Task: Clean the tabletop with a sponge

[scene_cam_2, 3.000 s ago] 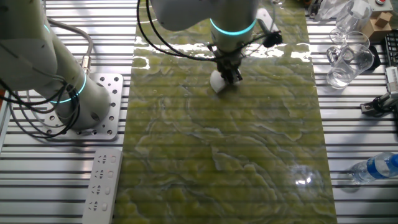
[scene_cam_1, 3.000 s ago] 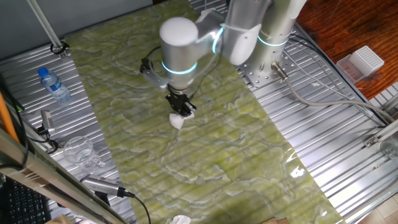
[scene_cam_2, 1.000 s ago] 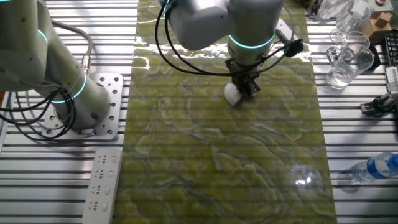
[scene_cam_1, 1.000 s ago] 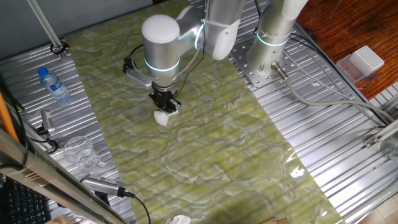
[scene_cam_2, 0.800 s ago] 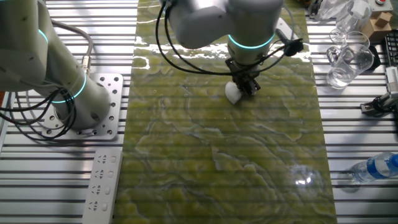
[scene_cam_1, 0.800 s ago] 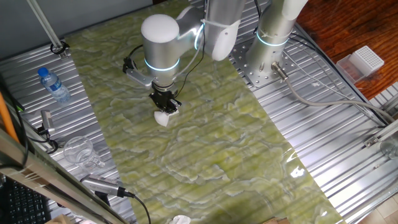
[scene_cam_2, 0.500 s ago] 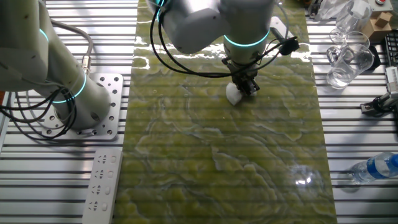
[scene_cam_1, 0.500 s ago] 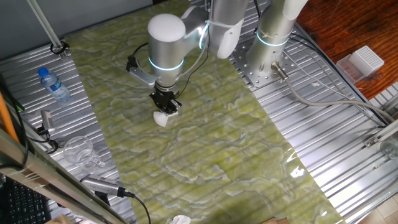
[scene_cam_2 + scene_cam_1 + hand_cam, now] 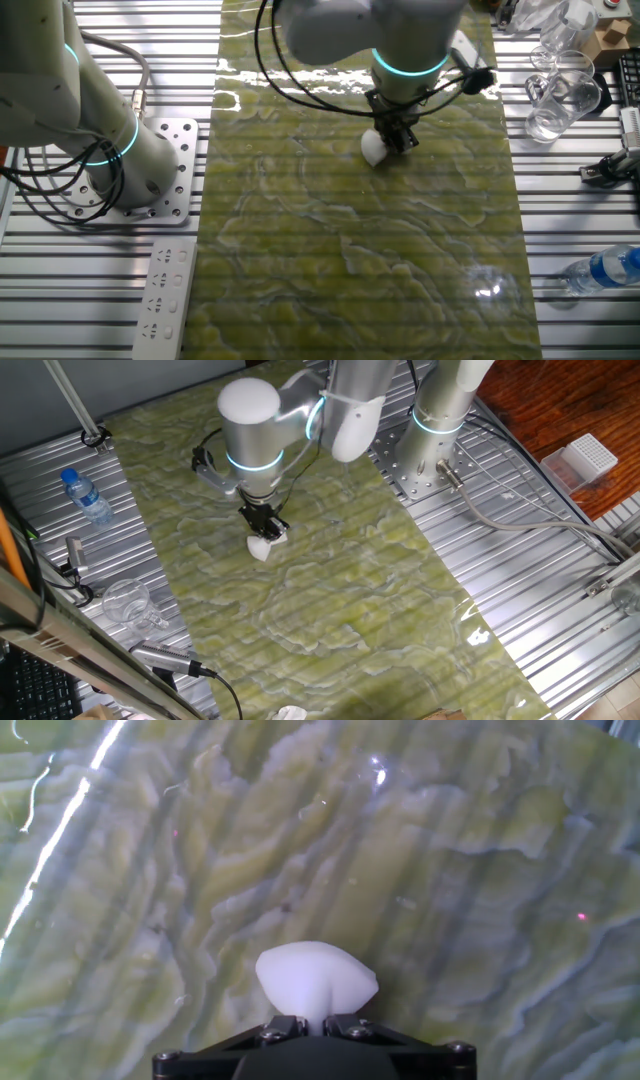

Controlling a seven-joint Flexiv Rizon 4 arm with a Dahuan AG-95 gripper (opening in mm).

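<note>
white sponge point(image 9: 316, 982) sits pinched in the black gripper point(image 9: 314, 1025), jaws closed tight on it, block bulging out past the tips & pressed onto the yellow-green tabletop point(image 9: 480, 890). from the fixed cams it's near the sheet's mid-width, twd the arm-base end. farther out on the ribbed metal: water bottle point(image 9: 86, 496), glass jug point(image 9: 559, 96), white ridged box point(image 9: 588, 458).
</note>
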